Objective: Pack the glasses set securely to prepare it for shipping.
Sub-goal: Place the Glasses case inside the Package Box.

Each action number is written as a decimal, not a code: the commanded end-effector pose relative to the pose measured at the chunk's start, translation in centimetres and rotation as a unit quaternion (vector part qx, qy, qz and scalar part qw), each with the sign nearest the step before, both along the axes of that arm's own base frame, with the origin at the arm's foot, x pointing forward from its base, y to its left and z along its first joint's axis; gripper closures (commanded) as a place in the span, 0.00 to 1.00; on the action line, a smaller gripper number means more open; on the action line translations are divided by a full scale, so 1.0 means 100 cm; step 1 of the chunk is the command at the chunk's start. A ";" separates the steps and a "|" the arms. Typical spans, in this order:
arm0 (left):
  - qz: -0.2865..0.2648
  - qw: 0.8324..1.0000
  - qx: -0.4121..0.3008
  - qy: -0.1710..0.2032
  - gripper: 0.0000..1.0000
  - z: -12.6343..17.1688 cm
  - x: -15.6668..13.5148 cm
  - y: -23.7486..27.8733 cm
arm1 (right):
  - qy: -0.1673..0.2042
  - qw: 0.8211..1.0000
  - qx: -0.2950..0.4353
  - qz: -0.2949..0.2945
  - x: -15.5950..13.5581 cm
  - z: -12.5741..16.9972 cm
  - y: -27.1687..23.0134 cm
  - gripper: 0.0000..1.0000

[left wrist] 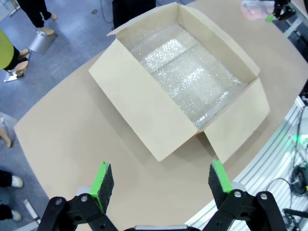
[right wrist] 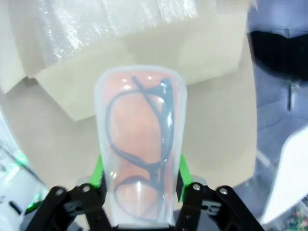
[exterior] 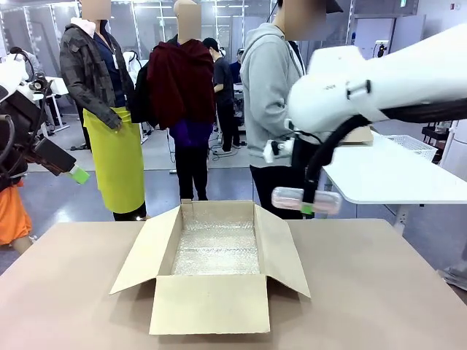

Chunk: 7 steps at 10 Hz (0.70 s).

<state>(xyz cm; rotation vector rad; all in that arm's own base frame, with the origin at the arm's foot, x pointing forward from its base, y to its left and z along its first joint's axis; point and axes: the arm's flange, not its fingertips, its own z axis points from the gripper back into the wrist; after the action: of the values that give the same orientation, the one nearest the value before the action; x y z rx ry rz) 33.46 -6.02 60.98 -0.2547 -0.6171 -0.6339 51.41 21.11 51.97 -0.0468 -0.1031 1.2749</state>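
Table centre: box open to receive; right gripper pinches the pink case off its far-right corner; left gripper hangs wide.

Table: tan top, matte, curved edge, in the foreground.
Floor: grey-blue, glossy, with pale reflections of the room light.
Side table: white top, at the right, beyond the tan table; a white mesh basket stands on it.
Back wall: pale panels in white framing, far off.
Light: bright, even, no hard shadows on the tan top.
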 end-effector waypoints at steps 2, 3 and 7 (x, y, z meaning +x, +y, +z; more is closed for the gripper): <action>-0.004 1.000 -0.005 -0.001 0.00 0.001 -0.001 0.001 | -0.001 0.995 0.001 0.099 0.033 -0.011 0.078 0.57; -0.004 1.000 -0.005 -0.001 0.00 0.001 -0.001 0.001 | -0.013 0.993 0.003 0.118 0.038 -0.026 0.106 0.57; -0.004 1.000 -0.005 -0.001 0.00 0.001 -0.001 0.001 | -0.027 0.987 0.004 0.160 0.070 -0.101 0.166 0.57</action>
<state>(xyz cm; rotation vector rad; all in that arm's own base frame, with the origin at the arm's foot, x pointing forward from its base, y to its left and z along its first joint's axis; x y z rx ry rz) 33.48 -6.03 60.97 -0.2544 -0.6165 -0.6339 56.84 36.94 41.95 -0.0435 -0.1558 1.5922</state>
